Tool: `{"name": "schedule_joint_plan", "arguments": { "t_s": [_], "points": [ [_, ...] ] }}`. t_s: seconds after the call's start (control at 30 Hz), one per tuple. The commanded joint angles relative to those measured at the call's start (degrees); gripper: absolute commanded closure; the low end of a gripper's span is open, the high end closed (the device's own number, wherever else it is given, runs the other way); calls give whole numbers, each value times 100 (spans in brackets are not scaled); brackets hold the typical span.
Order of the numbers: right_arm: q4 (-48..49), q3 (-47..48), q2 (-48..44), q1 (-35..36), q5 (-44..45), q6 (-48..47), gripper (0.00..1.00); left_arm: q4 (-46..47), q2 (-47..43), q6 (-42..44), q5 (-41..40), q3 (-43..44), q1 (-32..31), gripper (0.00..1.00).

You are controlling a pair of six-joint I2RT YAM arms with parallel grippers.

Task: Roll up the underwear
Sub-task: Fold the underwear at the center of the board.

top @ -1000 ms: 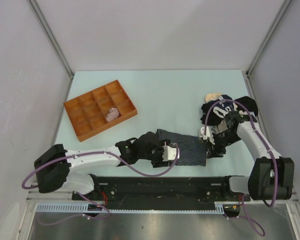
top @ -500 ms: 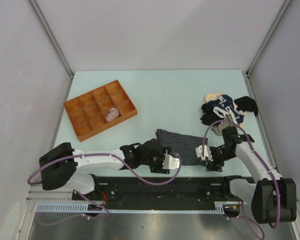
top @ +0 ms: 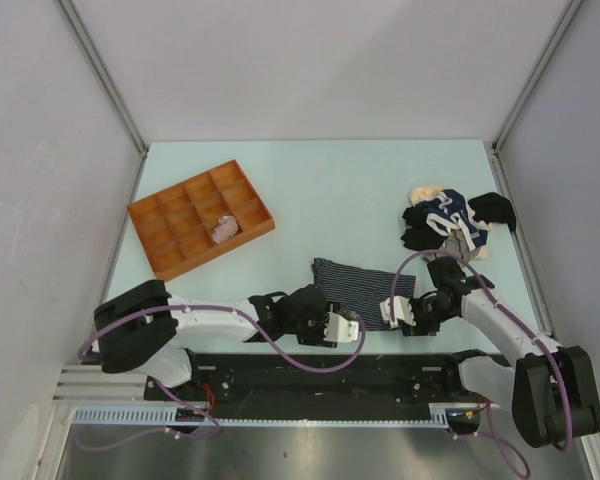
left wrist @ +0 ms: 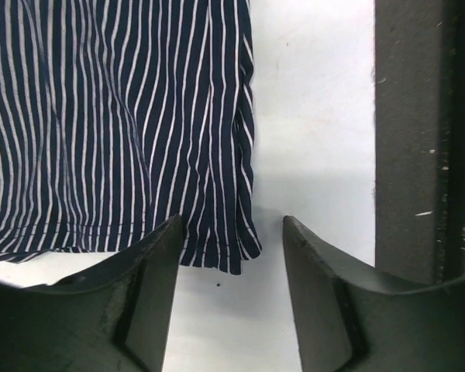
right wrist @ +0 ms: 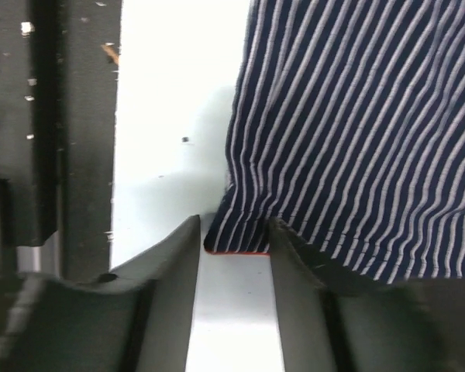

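Newly lowered at near hem of striped underwear: left gripper and right gripper, fingers parted astride its corners, nothing pinched; seemingly poised to roll.

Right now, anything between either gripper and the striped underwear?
Nothing visible. The left gripper and right gripper each straddle a near corner of the striped underwear, jaws open. Only bare table lies around those corners.

No text, label, brand, number or sign can be read in any view. White markings are seen on a dark garment in the pile of underwear, but they are too small to be made out.
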Motion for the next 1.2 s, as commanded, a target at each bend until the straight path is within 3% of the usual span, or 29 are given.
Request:
{"name": "schedule_joint_plan", "arguments": {
  "t_s": [0.0, 0.07, 0.1, 0.2, 0.37, 0.57, 0.73, 1.17],
  "points": [
    [268, -140, 44, 67, 315, 195, 64, 318, 267, 167, -356, 27, -43, 45],
    [216, -158, 71, 67, 350, 169, 69, 257, 382, 203, -453, 123, -52, 50],
    [207, -167, 88, 67, 351, 160, 73, 230, 461, 229, -471, 159, -43, 60],
    [101, -167, 45, 67, 333, 134, 79, 186, 532, 247, -628, 221, -52, 78],
    [-390, 70, -78, 58, 71, 151, 87, 55, 427, 282, -648, 238, -17, 100],
    [-1129, 842, 88, -108, -650, 529, 89, -533, -258, 273, 222, 466, 246, 100],
    [-1472, 1511, 789, -477, -950, 757, 90, -894, -330, 440, 916, 967, 790, 100],
    [-1103, 2391, 2451, -1076, -696, 1601, 91, -1668, 1383, 704, 1419, 2945, 1855, 100]
  ]
}}
